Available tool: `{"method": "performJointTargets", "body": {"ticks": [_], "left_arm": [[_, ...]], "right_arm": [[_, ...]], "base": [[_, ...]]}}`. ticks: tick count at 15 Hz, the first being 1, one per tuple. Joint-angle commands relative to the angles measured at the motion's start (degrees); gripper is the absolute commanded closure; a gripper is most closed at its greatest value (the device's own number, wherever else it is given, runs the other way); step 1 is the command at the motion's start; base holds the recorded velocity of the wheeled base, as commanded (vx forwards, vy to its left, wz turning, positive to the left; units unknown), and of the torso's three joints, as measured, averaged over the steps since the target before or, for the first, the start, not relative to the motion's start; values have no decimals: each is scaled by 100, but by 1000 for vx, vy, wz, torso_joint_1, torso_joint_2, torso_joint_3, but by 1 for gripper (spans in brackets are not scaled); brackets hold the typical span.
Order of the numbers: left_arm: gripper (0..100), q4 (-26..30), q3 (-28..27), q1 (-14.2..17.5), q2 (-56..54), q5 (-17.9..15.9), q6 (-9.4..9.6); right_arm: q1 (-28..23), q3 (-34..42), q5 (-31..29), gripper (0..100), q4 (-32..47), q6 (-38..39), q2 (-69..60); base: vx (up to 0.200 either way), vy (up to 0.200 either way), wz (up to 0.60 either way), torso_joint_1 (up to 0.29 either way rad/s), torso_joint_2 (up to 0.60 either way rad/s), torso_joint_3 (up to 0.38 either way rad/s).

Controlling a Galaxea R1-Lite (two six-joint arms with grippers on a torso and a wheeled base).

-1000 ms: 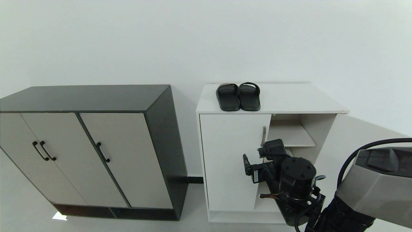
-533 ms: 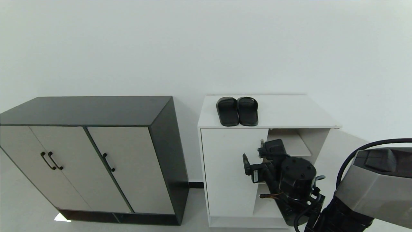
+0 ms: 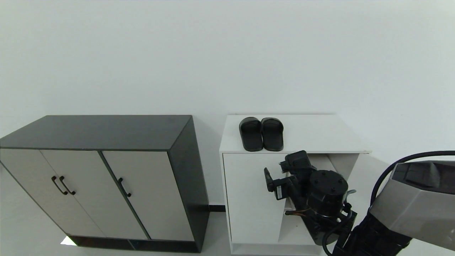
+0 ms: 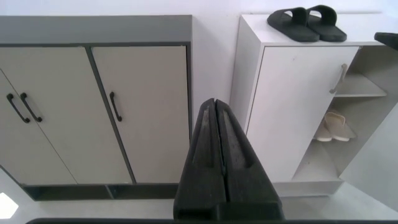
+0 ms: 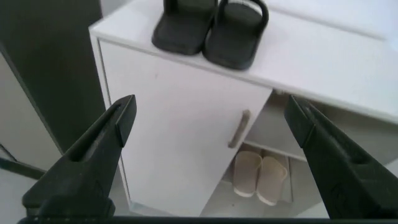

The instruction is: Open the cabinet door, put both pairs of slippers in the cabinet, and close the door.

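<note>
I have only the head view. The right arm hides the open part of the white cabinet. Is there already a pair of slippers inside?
Observer: Yes. A pair of pale slippers lies side by side, low inside the open part of the white cabinet.
Operator: Thank you. I cannot find the door handle. Where is it?
Observer: The handle is an upright bar on the door, at the edge beside the open part. Nothing touches it.
Operator: And the left gripper, does it hold something?
Observer: No. The left gripper is shut and empty. It is well back from both cabinets.
</note>
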Motion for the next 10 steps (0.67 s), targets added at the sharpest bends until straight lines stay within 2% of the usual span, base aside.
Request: {"method": "performJointTargets", "body": {"ticks": [1, 3, 5, 8, 10], "left_arm": [[100, 0, 0, 0, 9, 0, 0], [100, -9, 0, 0, 9, 0, 26], [100, 0, 0, 0, 9, -9, 18], [100, -9, 0, 0, 9, -9, 26], [100, 0, 0, 0, 9, -9, 18]], "right_arm": [[21, -536, 1, 0, 1027, 259, -410], [135, -1256, -104, 0, 2644, 1007, -806], [197, -1968, -359, 0, 3734, 1393, -1017], [267, -2645, -386, 0, 4771, 1885, -964], [197, -2768, -412, 0, 5026, 2114, -841]], "base": [[0, 0, 0, 168, -359, -198], [0, 0, 0, 95, -190, -100], [0, 0, 0, 0, 0, 0], [0, 0, 0, 0, 0, 0], [0, 0, 0, 0, 0, 0]]}}
